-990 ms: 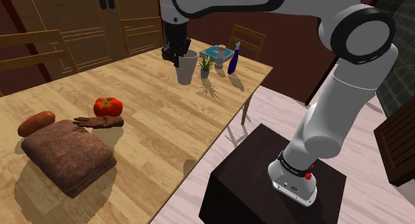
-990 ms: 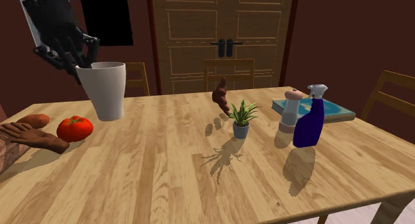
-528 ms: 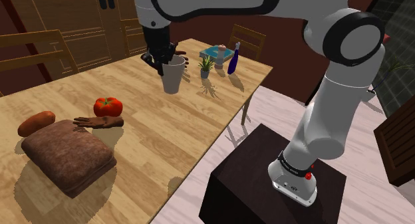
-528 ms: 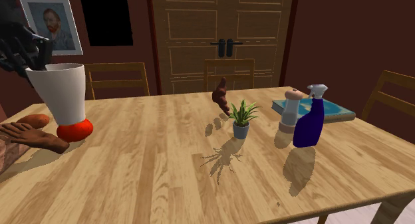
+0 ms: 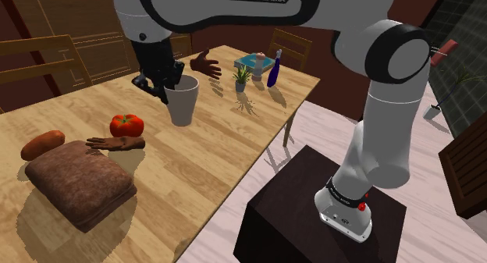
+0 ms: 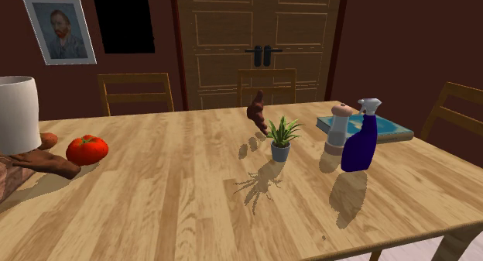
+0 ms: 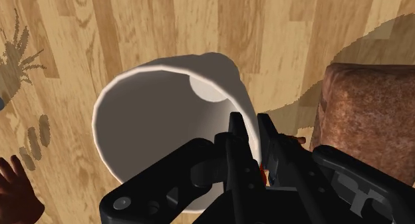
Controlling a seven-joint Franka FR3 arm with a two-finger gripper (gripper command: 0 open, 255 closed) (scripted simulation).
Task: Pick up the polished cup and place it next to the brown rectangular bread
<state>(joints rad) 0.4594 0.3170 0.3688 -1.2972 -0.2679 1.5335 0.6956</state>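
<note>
Moved closer to the brown bread [image 5: 78, 180] since a moment ago, the white cup [image 5: 183, 102] hangs over the worktop [image 5: 222, 156], its rim pinched between my fingers [image 5: 161, 83].

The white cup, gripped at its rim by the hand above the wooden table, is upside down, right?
Not upside down: the white cup is upright, mouth up. The wrist view looks straight into its open inside, down to the bottom. The hand does grip its rim above the wooden table.
</note>
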